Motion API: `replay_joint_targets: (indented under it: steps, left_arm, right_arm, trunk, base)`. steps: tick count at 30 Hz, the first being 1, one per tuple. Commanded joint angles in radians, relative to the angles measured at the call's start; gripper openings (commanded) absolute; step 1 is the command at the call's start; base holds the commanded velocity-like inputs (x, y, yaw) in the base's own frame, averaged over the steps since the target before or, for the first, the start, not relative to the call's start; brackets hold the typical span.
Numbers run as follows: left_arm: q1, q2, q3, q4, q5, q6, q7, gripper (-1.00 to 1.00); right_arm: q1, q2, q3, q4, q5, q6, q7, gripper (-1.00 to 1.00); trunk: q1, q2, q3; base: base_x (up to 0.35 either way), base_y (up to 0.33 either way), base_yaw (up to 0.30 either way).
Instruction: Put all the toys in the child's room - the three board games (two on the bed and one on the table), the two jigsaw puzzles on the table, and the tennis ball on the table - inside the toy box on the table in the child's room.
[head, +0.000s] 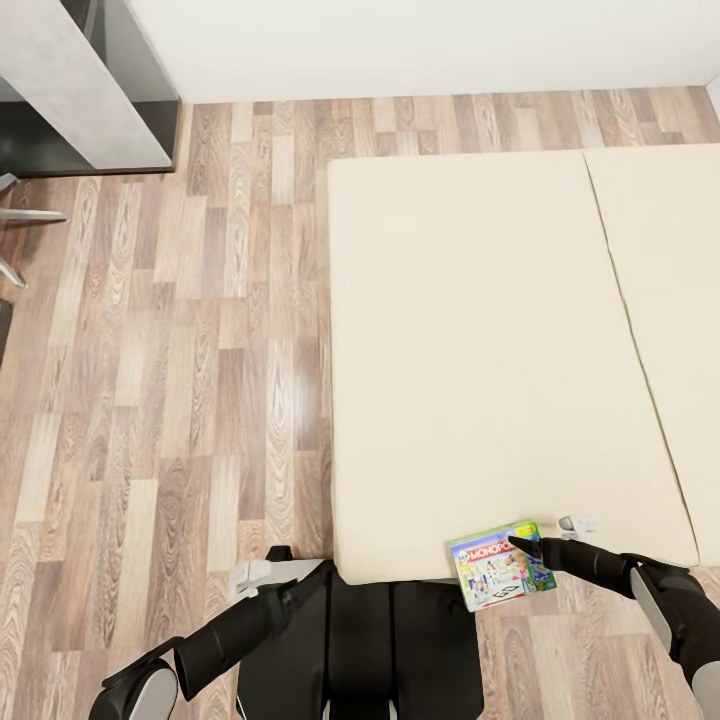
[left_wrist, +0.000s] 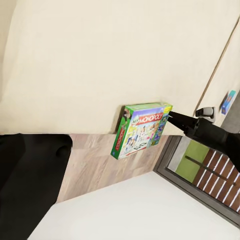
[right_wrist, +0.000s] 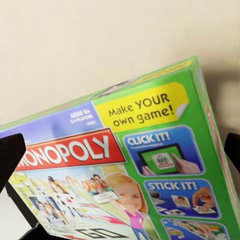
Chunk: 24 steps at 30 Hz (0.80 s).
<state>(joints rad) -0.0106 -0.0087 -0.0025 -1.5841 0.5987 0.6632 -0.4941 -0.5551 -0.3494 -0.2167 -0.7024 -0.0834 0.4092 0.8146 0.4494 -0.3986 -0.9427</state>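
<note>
Head view: the MONOPOLY box is sitting at the near edge of the bed, its lower part jutting past the mattress over the wood floor. It is flat, green-edged, with a red MONOPOLY banner and cartoon figures on the lid; in the right wrist view the lid is also reading "Make YOUR own game!", "CLICK IT!" and "STICK IT!".

The right gripper is reaching in from the right, the forearm lying low and nearly level, a dark finger lying across the box's upper right corner. In the left wrist view the same dark finger is touching that corner and the box is lying on the mattress edge. The right gripper looks open over the box, dark pads showing at both sides of the lid.

The left gripper is hanging beside the trunk over the floor, arm bent; cannot tell whether its fingers are parted.

The mattress is beige, with a seam running up its right part. A dark grey desk wing is standing at the far left against a white wall.
</note>
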Motion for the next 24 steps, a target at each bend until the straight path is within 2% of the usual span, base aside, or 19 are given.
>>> replay_joint_targets:
  steps: [1, 24]
  left_arm:
    - [0.000, 0.000, 0.001, -0.001, 0.006, 0.007, 0.000, 1.00]
    - [0.000, 0.000, 0.001, -0.001, 0.005, 0.007, 0.000, 1.00]
  right_arm:
    - [0.000, 0.000, -0.001, 0.000, -0.009, 0.009, 0.001, 1.00]
    - [0.000, -0.001, -0.001, 0.000, -0.009, 0.010, 0.001, 1.00]
  trunk:
    - [0.001, -0.001, -0.001]
    - [0.001, -0.001, -0.001]
  base:
    - [0.000, 0.009, 0.000]
    - [0.000, 0.002, 0.000]
